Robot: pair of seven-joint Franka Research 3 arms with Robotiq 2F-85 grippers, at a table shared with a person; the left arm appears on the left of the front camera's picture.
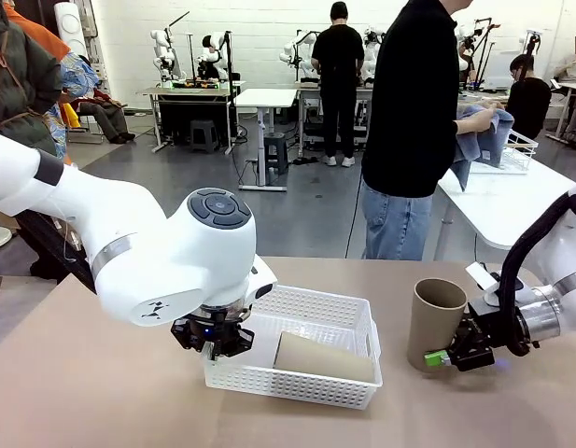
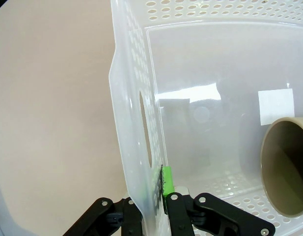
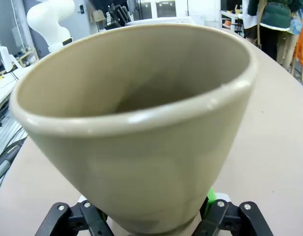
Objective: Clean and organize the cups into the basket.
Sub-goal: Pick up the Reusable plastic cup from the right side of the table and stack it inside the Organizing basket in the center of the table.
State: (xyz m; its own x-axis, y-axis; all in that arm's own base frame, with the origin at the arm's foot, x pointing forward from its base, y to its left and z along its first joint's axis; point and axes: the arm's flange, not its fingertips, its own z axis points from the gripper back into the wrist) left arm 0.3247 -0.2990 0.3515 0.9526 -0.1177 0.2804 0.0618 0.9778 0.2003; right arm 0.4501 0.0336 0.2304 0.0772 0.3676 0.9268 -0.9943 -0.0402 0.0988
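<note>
closest to the lens looms the left arm (image 1: 175, 261), and under it the left gripper (image 1: 213, 347) is pinched shut on the near-left wall of the basket (image 1: 334, 313). the left wrist view shows the perforated plastic caught between its fingers. inside the basket one tan cup (image 1: 323, 359) lies on its side by the near wall, its open mouth turned toward the left gripper's end, so i judge that half of the organizing is done. the second cup (image 1: 435, 322), of much the same tan, stands upright on the table (image 1: 101, 392) just to the right of the basket and outside it. the right gripper (image 1: 442, 357) is closed on it low down, near the base, with a finger on either side. the base appears to rest on the table, so it looks gripped but not yet lifted. what is left is to carry this cup over the rim and set it in the free space beside the first. as for cleaning, a person (image 1: 414, 121) at the far side holds a blue-grey cloth (image 1: 479, 149), but i cannot tell whether anything is wrapped in it, nor whether either cup has been wiped.
</note>
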